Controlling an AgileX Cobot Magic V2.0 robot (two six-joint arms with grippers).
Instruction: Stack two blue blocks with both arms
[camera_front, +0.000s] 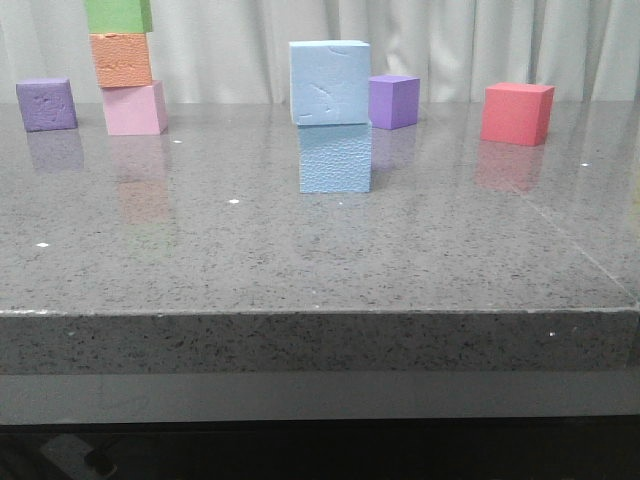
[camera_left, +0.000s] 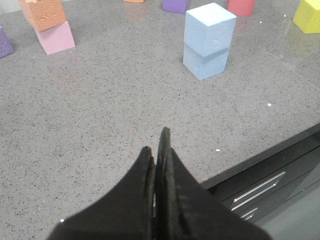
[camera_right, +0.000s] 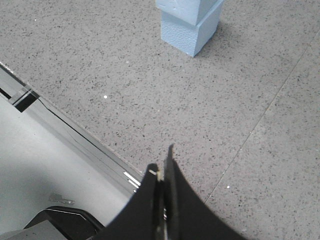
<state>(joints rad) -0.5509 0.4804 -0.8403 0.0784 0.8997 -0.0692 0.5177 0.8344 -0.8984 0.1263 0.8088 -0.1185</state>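
Observation:
Two pale blue blocks stand stacked at the table's middle. The upper blue block (camera_front: 329, 82) sits on the lower blue block (camera_front: 335, 157), slightly offset. The stack also shows in the left wrist view (camera_left: 209, 40) and in the right wrist view (camera_right: 190, 22). My left gripper (camera_left: 156, 145) is shut and empty, held over the table near its front edge, well away from the stack. My right gripper (camera_right: 161, 165) is shut and empty, over the table's front edge, also far from the stack. Neither arm shows in the front view.
A tower of pink (camera_front: 134, 108), orange (camera_front: 121, 59) and green (camera_front: 118, 14) cubes stands at the back left, beside a purple cube (camera_front: 46, 104). Another purple cube (camera_front: 393, 101) sits behind the stack. A red cube (camera_front: 516, 113) is at the back right. A yellow cube (camera_left: 308, 15) shows in the left wrist view.

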